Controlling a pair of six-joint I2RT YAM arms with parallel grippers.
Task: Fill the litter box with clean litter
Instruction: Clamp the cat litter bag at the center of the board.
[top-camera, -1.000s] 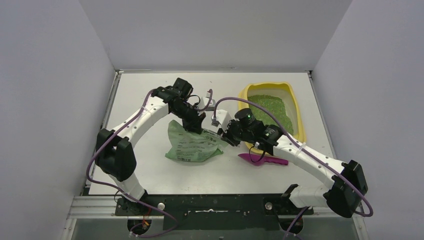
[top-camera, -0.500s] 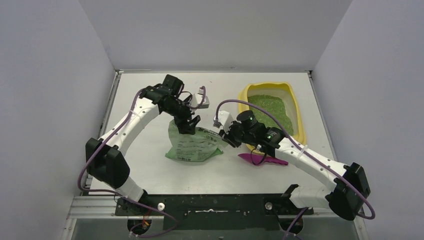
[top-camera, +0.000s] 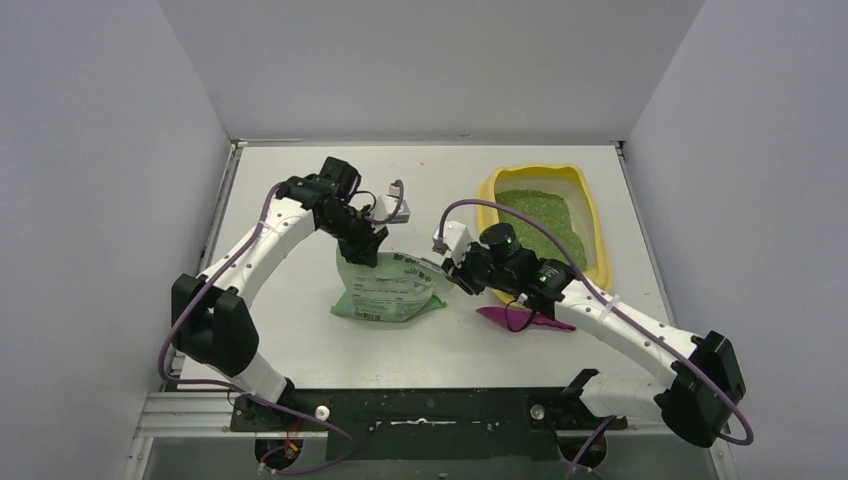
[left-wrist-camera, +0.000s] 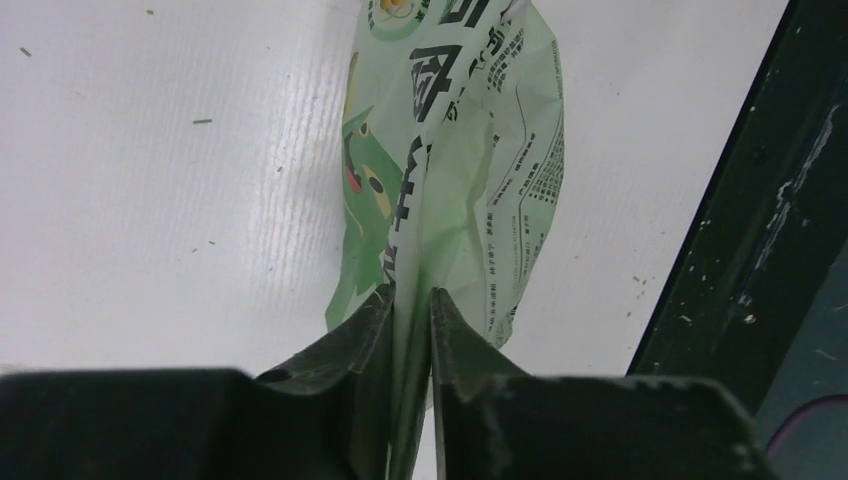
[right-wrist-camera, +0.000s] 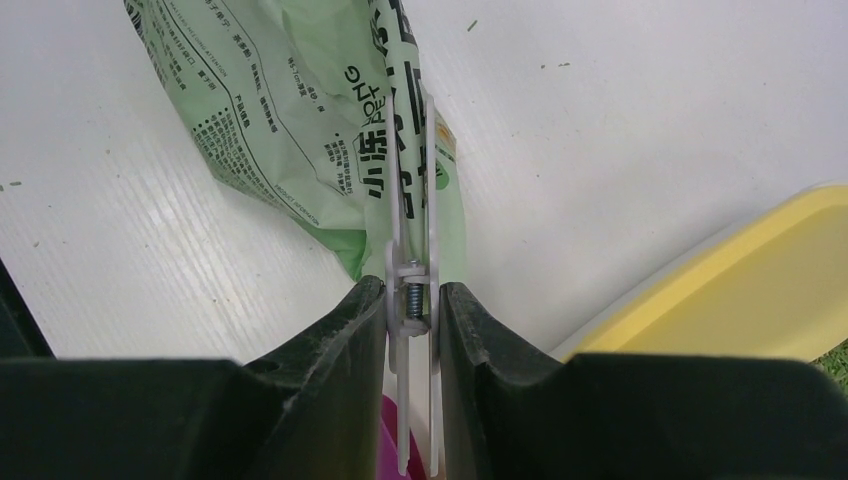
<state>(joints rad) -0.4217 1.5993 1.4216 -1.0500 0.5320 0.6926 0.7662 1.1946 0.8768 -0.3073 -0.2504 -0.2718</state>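
The yellow litter box (top-camera: 601, 245) stands at the right back, with bright green clean litter (top-camera: 540, 215) spread inside; its rim (right-wrist-camera: 740, 290) shows in the right wrist view. The green printed bag (top-camera: 388, 292) lies mid-table. My left gripper (top-camera: 362, 250) is at the bag's far left corner, shut on a fold of the bag (left-wrist-camera: 470, 150), which runs between my left gripper's (left-wrist-camera: 410, 295) fingers. My right gripper (top-camera: 456, 276) is at the bag's right end. It (right-wrist-camera: 412, 290) is shut on a white spring clip (right-wrist-camera: 410, 200) that sits along the bag's (right-wrist-camera: 280, 110) edge.
A magenta scoop (top-camera: 527, 320) lies on the table under my right forearm, just in front of the litter box. The table's dark front rail (left-wrist-camera: 760, 200) runs to the right of the bag in the left wrist view. White walls close in the table on three sides.
My left gripper shifted left along the bag's far edge and stayed shut on the bag. My right gripper stayed shut on the clip and barely moved.
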